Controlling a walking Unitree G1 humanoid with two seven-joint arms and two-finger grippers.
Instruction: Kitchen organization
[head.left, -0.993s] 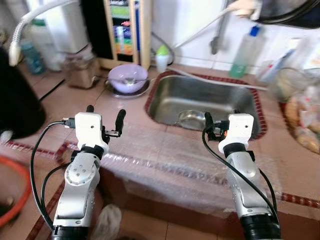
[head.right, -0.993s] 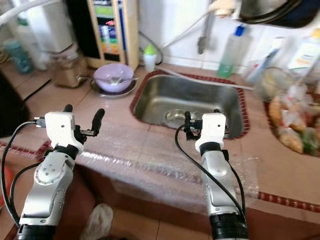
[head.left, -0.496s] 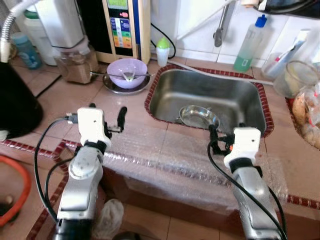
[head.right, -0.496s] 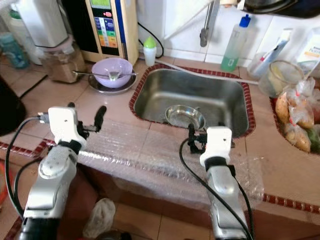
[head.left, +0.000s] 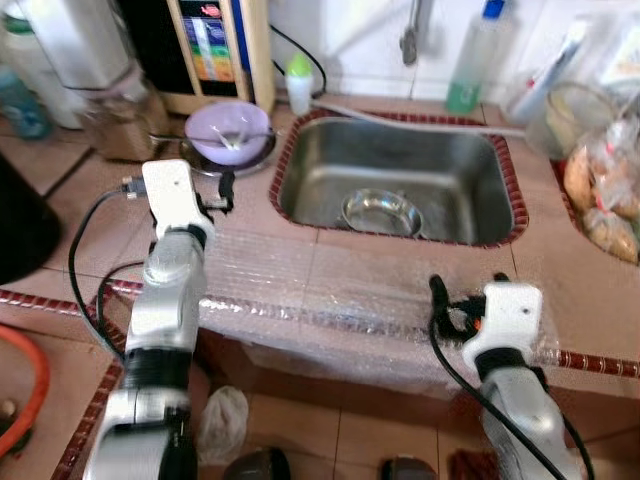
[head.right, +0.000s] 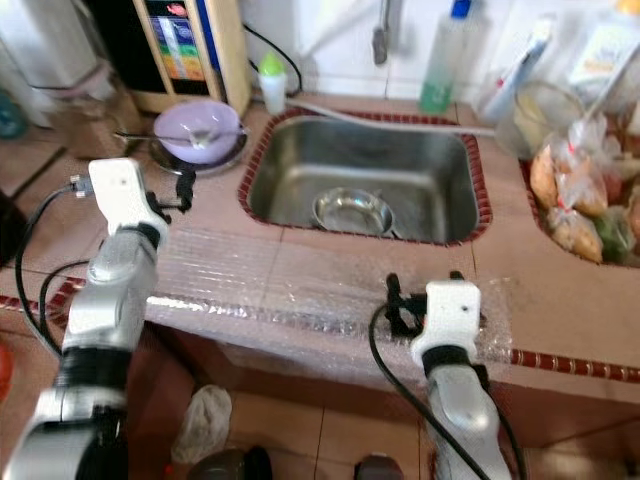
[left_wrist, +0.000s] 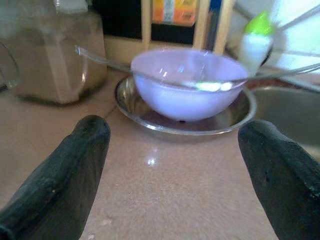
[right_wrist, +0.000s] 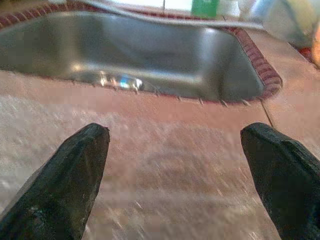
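Observation:
A lilac bowl (head.left: 230, 130) with a spoon across it sits on a metal plate (left_wrist: 150, 122) on the tiled counter, left of the sink (head.left: 455, 175). My left gripper (head.left: 200, 183) hovers just short of that bowl, open, the bowl framed between its fingers (left_wrist: 75, 165). A steel bowl (head.left: 380, 212) lies in the sink. My right gripper (head.left: 468, 287) is open and empty, low over the bubble wrap (head.left: 330, 295) that covers the counter's front edge, and it points toward the sink (right_wrist: 150, 50).
Behind the lilac bowl stand a glass jar (head.left: 115, 120), a water unit (head.left: 215, 45) and a small green-capped bottle (head.left: 298, 82). A soap bottle (head.left: 468, 60) and the tap (head.left: 410, 35) are behind the sink. Bagged food (head.left: 600, 195) lies at the right. A rag (head.left: 222, 425) lies on the floor.
The camera has shifted. My left gripper has reached forward, closer to the lilac bowl. My right gripper has drawn back from the sink's rim to the counter's front edge.

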